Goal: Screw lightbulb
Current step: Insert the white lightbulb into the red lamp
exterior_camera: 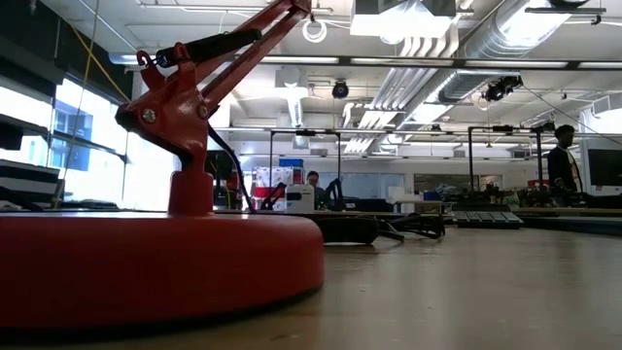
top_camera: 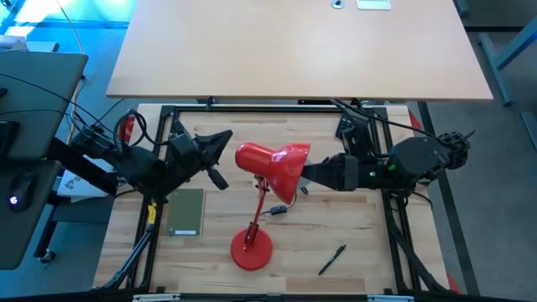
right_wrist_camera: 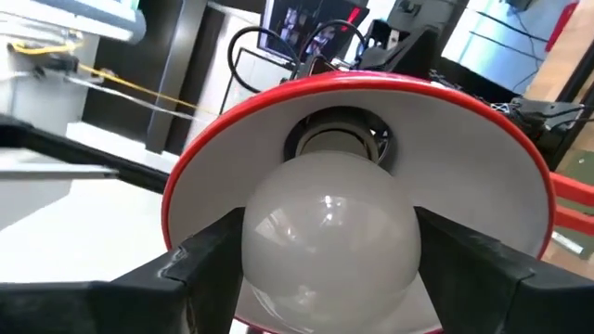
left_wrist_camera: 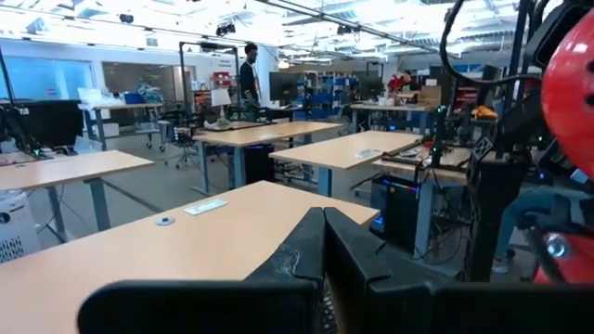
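Lightbulb (right_wrist_camera: 327,243) inside lamp shade (right_wrist_camera: 464,167), between right pincer (right_wrist_camera: 329,255) fingers.

The left end effector (left_wrist_camera: 323,243) shows its two dark fingers (left_wrist_camera: 299,252) pressed together, pointing over a light wooden bench (left_wrist_camera: 186,243); a small disc (left_wrist_camera: 164,221) and a flat pale card (left_wrist_camera: 205,206) lie on that bench; part of a red shade (left_wrist_camera: 570,83) fills one edge; beyond, more benches and a standing person (left_wrist_camera: 249,74).

- Long light-wood desks (left_wrist_camera: 278,139) stand in rows across an open workshop.
- Ducts (exterior_camera: 486,58) and bright lamps (exterior_camera: 394,19) hang overhead.
- A big window (exterior_camera: 73,146) glows.
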Robot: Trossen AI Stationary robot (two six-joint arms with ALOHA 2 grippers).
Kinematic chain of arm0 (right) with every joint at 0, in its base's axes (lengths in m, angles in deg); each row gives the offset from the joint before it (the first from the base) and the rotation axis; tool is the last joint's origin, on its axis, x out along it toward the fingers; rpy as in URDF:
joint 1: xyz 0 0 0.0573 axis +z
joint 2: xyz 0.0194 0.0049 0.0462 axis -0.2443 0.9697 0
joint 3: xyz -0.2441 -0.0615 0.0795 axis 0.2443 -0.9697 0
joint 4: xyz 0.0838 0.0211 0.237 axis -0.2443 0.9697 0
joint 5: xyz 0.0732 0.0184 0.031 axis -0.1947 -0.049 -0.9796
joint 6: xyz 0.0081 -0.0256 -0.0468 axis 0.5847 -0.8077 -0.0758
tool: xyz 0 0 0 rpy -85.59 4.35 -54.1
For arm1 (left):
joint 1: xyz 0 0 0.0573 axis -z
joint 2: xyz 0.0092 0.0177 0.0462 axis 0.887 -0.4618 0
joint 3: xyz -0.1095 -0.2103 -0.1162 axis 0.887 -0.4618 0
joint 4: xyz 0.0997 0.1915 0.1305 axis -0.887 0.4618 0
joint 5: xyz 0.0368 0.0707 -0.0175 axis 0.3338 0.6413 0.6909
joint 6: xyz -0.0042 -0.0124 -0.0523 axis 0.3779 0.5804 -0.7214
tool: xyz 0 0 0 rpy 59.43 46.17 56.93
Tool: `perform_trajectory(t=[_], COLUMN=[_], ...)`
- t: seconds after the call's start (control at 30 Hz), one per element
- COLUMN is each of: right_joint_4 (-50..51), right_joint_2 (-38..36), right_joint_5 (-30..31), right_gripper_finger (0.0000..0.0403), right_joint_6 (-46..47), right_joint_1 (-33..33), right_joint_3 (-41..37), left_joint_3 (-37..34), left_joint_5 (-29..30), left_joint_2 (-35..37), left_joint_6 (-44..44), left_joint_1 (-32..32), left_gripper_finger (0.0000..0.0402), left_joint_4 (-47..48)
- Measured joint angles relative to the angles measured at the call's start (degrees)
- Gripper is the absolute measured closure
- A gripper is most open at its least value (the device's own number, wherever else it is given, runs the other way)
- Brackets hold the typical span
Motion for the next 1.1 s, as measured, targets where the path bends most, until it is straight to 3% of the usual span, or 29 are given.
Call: perform_trajectory(t=[0.77, 1.1], right_joint_4=[5.47, 5.57], right_joint_2=[-2.54, -2.47], right_joint_5=[-2.81, -3.75], right_gripper_finger=[0.013, 0.013], right_joint_6=[-12.41, -29.09], right_joint_1=[-0.5, -0.96], right_joint_3=[-0.02, -0.06], left_joint_3=[0.0, 0.0], left_joint_5=[-1.27, -2.72], left_joint_2=[0.02, 0.02], left_joint_6=[-0.5, 6.17], left_joint_1=[0.0, 0.0], left_gripper_finger=[0.0401, 0.0401], left_joint_4=[-6.13, -15.44])
